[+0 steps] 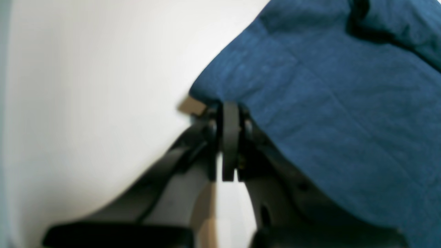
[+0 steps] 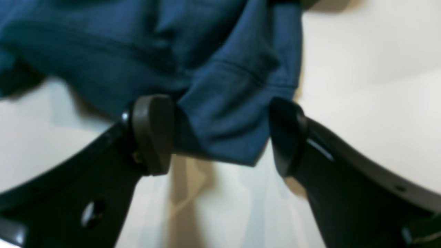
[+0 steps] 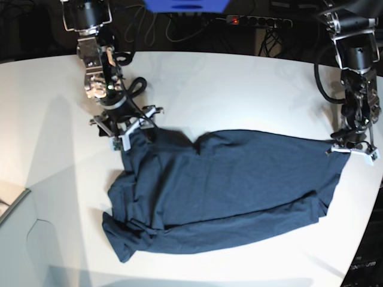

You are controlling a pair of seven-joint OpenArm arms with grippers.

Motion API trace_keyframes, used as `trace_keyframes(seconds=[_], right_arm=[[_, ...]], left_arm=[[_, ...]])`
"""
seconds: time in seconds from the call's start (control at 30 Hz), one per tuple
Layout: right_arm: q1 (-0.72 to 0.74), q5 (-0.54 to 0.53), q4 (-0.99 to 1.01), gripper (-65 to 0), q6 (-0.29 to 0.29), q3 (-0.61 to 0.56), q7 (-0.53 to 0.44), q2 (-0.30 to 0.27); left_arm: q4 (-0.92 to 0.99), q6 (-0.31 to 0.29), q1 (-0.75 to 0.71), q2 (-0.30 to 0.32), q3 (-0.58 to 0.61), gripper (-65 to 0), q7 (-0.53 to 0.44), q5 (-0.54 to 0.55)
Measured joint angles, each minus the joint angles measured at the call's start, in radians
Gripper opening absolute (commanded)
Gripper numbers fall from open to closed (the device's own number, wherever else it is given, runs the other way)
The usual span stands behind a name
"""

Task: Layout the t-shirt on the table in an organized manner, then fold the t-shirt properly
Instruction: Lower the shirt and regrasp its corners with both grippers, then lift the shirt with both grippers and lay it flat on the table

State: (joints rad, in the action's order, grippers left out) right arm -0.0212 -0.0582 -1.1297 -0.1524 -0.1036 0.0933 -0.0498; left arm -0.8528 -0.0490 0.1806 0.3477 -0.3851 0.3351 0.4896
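The dark navy t-shirt (image 3: 227,179) lies spread and wrinkled across the white table (image 3: 209,89), bunched at its lower left. On the right of the base view, my left gripper (image 3: 350,146) is shut on the shirt's right edge. The left wrist view shows its jaws (image 1: 230,106) pinched together on a corner of the blue cloth (image 1: 344,103). At the shirt's upper left, my right gripper (image 3: 128,134) stands open. In the right wrist view a hemmed fold of the shirt (image 2: 224,86) hangs between its two spread fingers (image 2: 153,132), neither pad pressing it.
A pale grey box-like corner piece (image 3: 12,203) sits at the lower left. A power strip (image 3: 257,21) and cables lie behind the table's far edge. The table's curved edge (image 3: 365,203) runs close to the left arm.
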Motion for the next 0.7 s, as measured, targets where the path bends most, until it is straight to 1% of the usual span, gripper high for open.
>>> trace_keyframes(seconds=[0.07,0.1,0.13,0.2,0.3,0.33,0.37,0.43,0.5,0.53,0.57,0.6,0.7], right_arm=[[0.011,0.000,0.025,-22.6,0.000,0.003,-0.018,0.000],[0.013,0.000,0.031,-24.6,0.000,0.003,-0.027,0.000],[0.013,0.001,0.034,-28.0,0.000,0.003,-0.031,0.000],[0.012,0.000,0.037,-39.1,0.000,0.003,-0.035,-0.003],[0.009,-0.002,0.037,-64.3,0.000,0.007,-0.033,-0.009],[0.008,-0.005,0.035,-65.0,0.000,0.007,-0.034,-0.010],[0.003,-0.004,0.028,-65.0,-0.002,0.008,-0.027,-0.019],[-0.034,-0.002,-0.040,-65.0,-0.010,0.038,0.016,-0.033],[-0.105,0.000,-0.163,-65.0,-0.008,0.099,0.032,-0.046],[-0.127,0.003,-0.221,-65.0,-0.006,0.124,0.040,-0.052],[-0.147,0.001,-0.287,-65.0,-0.008,0.145,0.047,-0.055],[-0.155,0.002,-0.342,-65.0,-0.008,0.161,0.041,-0.055],[-0.163,-0.001,-0.537,-65.0,-0.016,0.204,0.029,-0.046]], left_arm=[[0.000,0.000,0.000,0.000,0.000,-65.0,0.000,0.000],[0.000,0.000,0.000,0.000,0.000,-65.0,0.000,0.000],[0.000,0.000,0.000,0.000,0.000,-65.0,0.000,0.000],[0.000,0.000,0.000,0.001,0.000,-65.0,0.000,0.000],[0.000,0.000,0.000,0.001,0.000,-65.0,0.000,0.000],[-0.008,0.000,-0.004,0.001,0.000,-65.0,0.009,-0.001],[-0.031,0.000,-0.014,0.001,0.000,-65.0,0.041,-0.002],[-0.127,0.003,-0.046,-0.004,-0.019,-65.0,0.134,-0.003],[-0.274,0.003,-0.092,-0.021,-0.095,-65.0,0.209,-0.002],[-0.339,-0.008,-0.106,-0.027,-0.136,-65.0,0.233,0.007],[-0.408,-0.002,-0.115,-0.040,-0.175,-65.0,0.268,0.005],[-0.461,-0.006,-0.119,-0.048,-0.206,-65.0,0.290,0.006],[-0.627,-0.002,-0.122,-0.085,-0.292,-65.0,0.414,0.000]])
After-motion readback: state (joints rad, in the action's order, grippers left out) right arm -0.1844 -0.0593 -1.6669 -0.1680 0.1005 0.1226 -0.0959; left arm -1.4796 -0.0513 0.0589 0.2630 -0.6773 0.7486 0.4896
